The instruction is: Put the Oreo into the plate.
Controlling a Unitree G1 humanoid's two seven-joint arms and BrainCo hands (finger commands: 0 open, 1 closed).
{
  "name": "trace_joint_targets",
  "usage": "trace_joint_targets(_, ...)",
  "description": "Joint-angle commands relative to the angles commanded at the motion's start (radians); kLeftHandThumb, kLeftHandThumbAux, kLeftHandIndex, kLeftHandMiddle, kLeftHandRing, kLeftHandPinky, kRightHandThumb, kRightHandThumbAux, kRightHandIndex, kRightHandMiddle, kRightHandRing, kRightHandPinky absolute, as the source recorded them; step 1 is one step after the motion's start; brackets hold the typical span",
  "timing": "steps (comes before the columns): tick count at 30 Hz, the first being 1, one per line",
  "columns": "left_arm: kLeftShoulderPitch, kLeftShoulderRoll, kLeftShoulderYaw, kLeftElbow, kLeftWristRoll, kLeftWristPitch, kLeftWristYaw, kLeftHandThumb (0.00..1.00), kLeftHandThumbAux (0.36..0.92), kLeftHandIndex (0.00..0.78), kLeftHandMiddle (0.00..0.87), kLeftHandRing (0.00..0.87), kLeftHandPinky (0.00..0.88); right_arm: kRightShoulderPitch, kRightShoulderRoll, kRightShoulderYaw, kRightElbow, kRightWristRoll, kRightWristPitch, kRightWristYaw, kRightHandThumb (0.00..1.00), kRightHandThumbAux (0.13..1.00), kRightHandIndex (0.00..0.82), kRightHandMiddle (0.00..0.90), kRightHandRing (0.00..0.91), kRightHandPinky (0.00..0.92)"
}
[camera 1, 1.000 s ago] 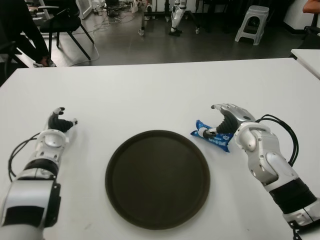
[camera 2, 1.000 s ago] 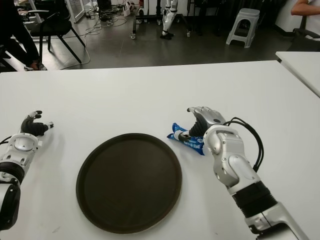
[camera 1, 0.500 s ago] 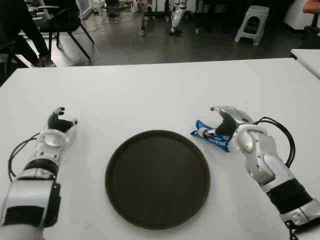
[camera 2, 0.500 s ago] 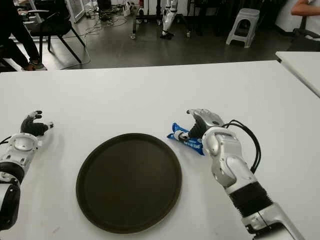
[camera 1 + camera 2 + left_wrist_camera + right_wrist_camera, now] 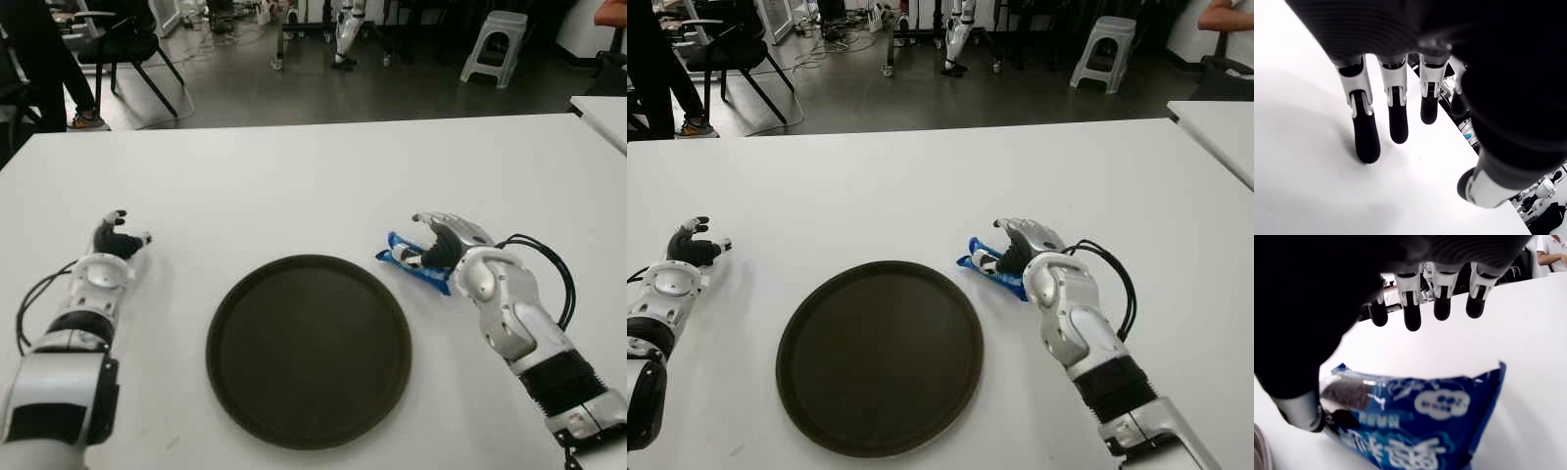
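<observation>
The Oreo is a blue packet (image 5: 432, 276) lying on the white table (image 5: 294, 186) just right of the round dark plate (image 5: 309, 350). My right hand (image 5: 412, 239) hovers over the packet's right end. In the right wrist view the four fingertips (image 5: 1411, 319) are spread above the packet (image 5: 1435, 406) without touching it. Only the thumb (image 5: 1303, 411) lies against its edge. My left hand (image 5: 116, 235) shows at the table's left, well clear of the plate. Its fingers (image 5: 1396, 117) are relaxed with nothing in them.
Beyond the table's far edge are a black chair (image 5: 127, 44), a grey stool (image 5: 493, 44) and a person's legs (image 5: 49, 59) at the far left. Another white table's corner (image 5: 602, 108) shows at the right.
My right hand has sunk slightly over the packet. The packet's left end has shifted a little to the right and looks tilted. My left hand has not moved.
</observation>
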Motion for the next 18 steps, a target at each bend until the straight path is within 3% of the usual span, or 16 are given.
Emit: trace_joint_targets(18, -0.003, 0.000, -0.003, 0.000, 0.003, 0.012, -0.004, 0.242, 0.762, 0.044, 0.127, 0.168, 0.180, -0.005, 0.001, 0.016, 0.006, -0.014, 0.013, 0.018, 0.194, 0.643, 0.000, 0.015, 0.024, 0.026)
